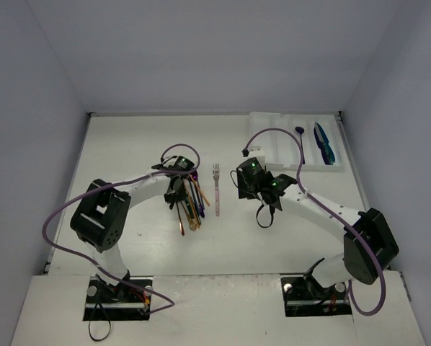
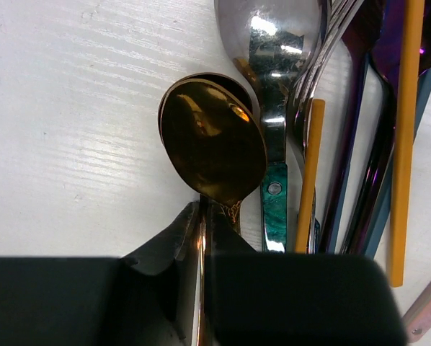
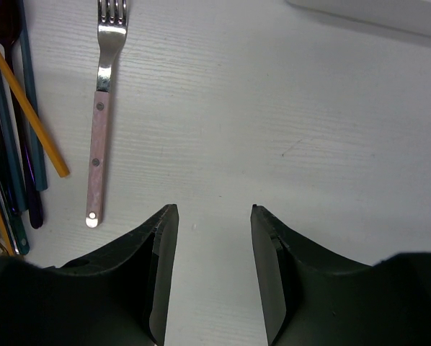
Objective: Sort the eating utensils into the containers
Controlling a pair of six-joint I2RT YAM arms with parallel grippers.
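We find the left gripper (image 1: 178,193) (image 2: 201,216) lowered onto the loose pile of slim metallic utensils (image 1: 192,203), left of centre in the top view. In the left wrist view its jaws are closed on the thin neck of a copper-gold spoon (image 2: 212,140). The polished bowl of that spoon lies just above the fingertips at mid-frame. To the right of the bowl lie a silver spoon with a teal handle (image 2: 273,43), a yellow stick (image 2: 309,173), dark purple handles (image 2: 370,151) and a second yellow stick (image 2: 404,144), all crowded side by side and overlapping. The right gripper (image 1: 247,189) (image 3: 214,216) sits right of centre in the top view. Its jaws stand partly open with nothing between them, over the bare white table (image 3: 309,144). A silver fork with a pink riveted handle (image 1: 217,189) (image 3: 96,144) lies alone on the table between the pile and the right gripper, tines toward the top of the frame. In the right wrist view the fork occupies the upper left, near the left finger but apart from it. The white rectangular plastic tray (image 1: 277,144) lies in the upper right of the top view, close to the right gripper and well apart from the left one. Blue utensils (image 1: 323,146) lie in a compartment at its right end. Only the tray's edge (image 3: 388,11) shows in the right wrist view, at top right.
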